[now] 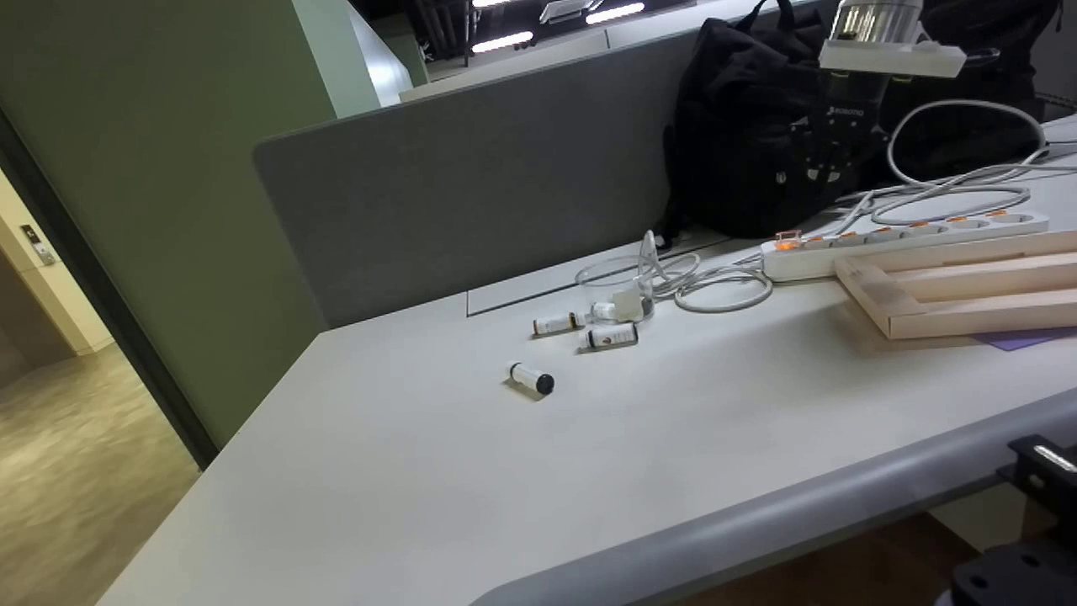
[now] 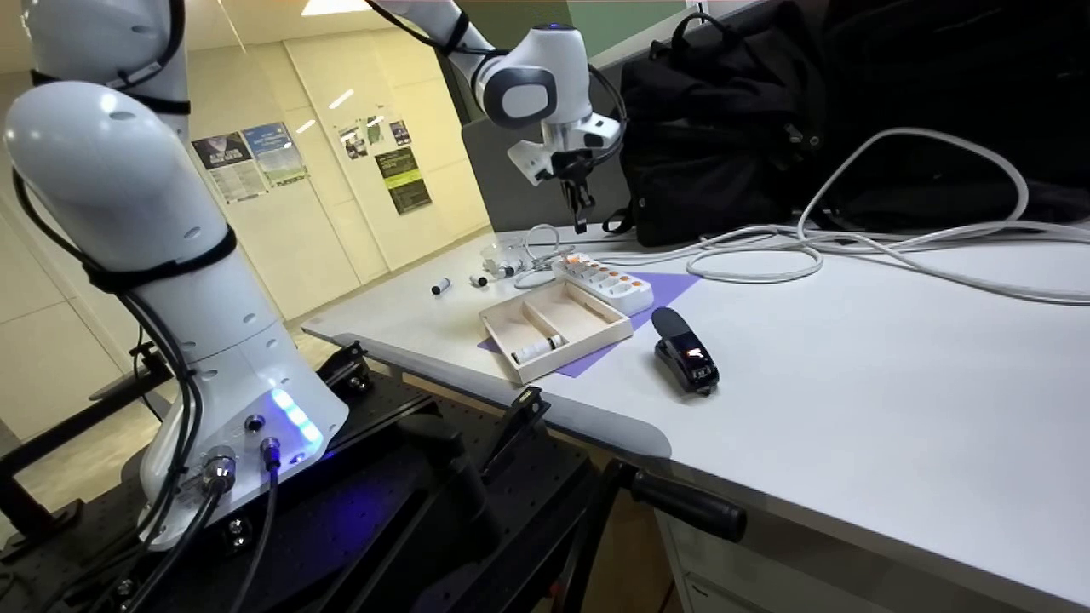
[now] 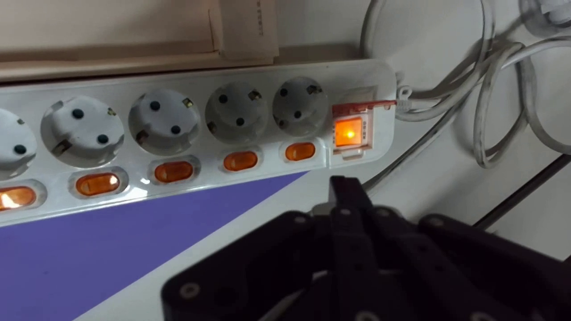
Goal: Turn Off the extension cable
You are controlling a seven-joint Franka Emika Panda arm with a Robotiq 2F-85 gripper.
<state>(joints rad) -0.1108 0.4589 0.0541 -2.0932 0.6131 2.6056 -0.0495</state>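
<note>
**Fingers held above the switch end of an extension cable**

In the wrist view, the fingers of the gripper [image 3: 351, 192] are seen brought together at the tips. The gripper is held above the desk [image 2: 851, 366], apart from the extension cable [image 3: 201, 129] and near its switch end. There the square switch [image 3: 349, 132] is lit orange, and along one edge of it a red flap [image 3: 363, 107] is raised. One long side of the extension cable is bordered closely by a wooden tray [image 2: 579, 351]; whether the two touch cannot be told. A purple sheet [image 3: 111, 240] is partly covered by both. A black device [image 2: 684, 351] is placed near the tray. White cords [image 3: 481, 133] are looped beyond the switch end, near a clear container [image 1: 610, 286] and capped white cylinders [image 1: 528, 378]. Behind the extension cable a black backpack [image 1: 740, 143] is stood before a grey partition [image 1: 471, 202]. On the far wall, posters [image 2: 404, 180] are mounted.

In an exterior view, the lettering ROBOTIQ [image 1: 845, 111] can be read on the gripper. Print [image 3: 260, 18] on the tray, labels [image 1: 612, 336] on the cylinders and the posters' text cannot be made out.
</note>
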